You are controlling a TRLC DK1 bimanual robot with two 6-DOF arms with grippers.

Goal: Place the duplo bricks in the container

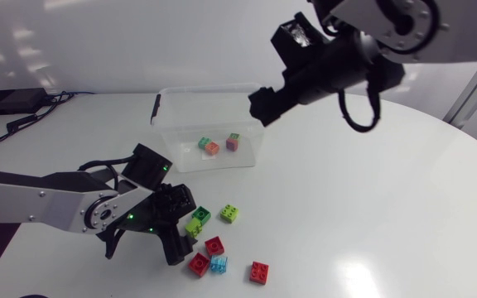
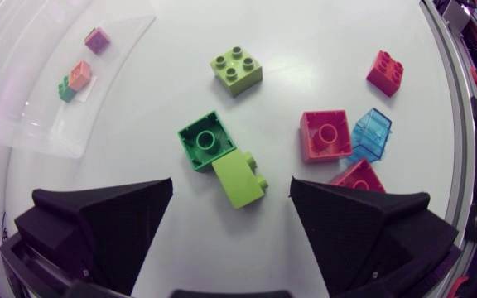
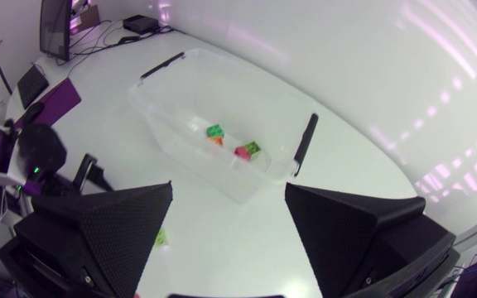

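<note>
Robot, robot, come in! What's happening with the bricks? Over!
Left hand open, lime brick between its fingers, not gripped. Right hand open, empty, up by the container. A few bricks inside, seven loose on the table. Nothing blocking.

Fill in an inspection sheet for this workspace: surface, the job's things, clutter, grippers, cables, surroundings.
Surface: white table, glossy, with light glare.
Job's things: clear container with a few small bricks inside. Seven lie loose in front of it: dark green brick against lime brick, yellow-green brick, three red bricks and a clear blue brick.
Clutter: black box near the table's far left edge.
Grippers: left gripper open over the lime brick, not gripping it; right gripper open and empty to the right of the container.
Cables: black cables by the black box.
Surroundings: white wall and a monitor.
</note>
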